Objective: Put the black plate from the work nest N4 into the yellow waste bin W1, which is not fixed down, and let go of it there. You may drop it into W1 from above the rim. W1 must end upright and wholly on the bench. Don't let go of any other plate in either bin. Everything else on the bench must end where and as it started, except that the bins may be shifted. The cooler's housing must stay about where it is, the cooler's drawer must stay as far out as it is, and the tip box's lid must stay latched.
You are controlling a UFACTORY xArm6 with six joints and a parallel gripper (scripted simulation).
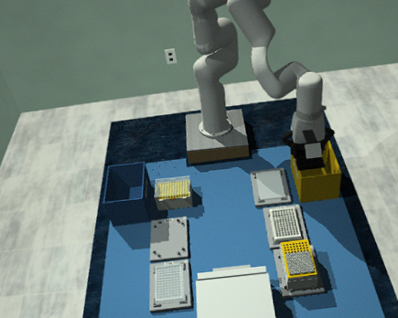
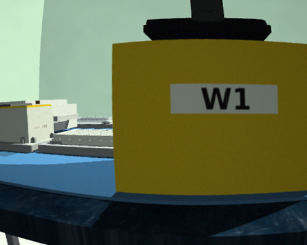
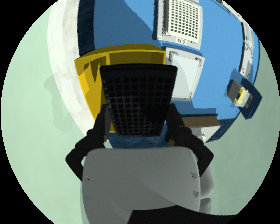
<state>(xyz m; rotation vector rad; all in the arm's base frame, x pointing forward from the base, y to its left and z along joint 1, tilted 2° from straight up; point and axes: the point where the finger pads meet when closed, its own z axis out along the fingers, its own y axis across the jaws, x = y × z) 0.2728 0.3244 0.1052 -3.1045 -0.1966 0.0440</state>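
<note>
While gripper (image 3: 138, 136) clasped black plate (image 3: 138, 100), it lay flat above yellow bin W1 (image 2: 210, 145). Long axis ran away from the wrist. Blue bench (image 1: 229, 232), green walls.

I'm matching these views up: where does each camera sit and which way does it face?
Top: high over the bench's front, looking down and back; whole arm shows.
Exterior: low at the bench edge, facing W1's label; the hand's stem and the black plate show.
Wrist: on the arm, looking down past the hand.
All three share the black plate over W1.
</note>
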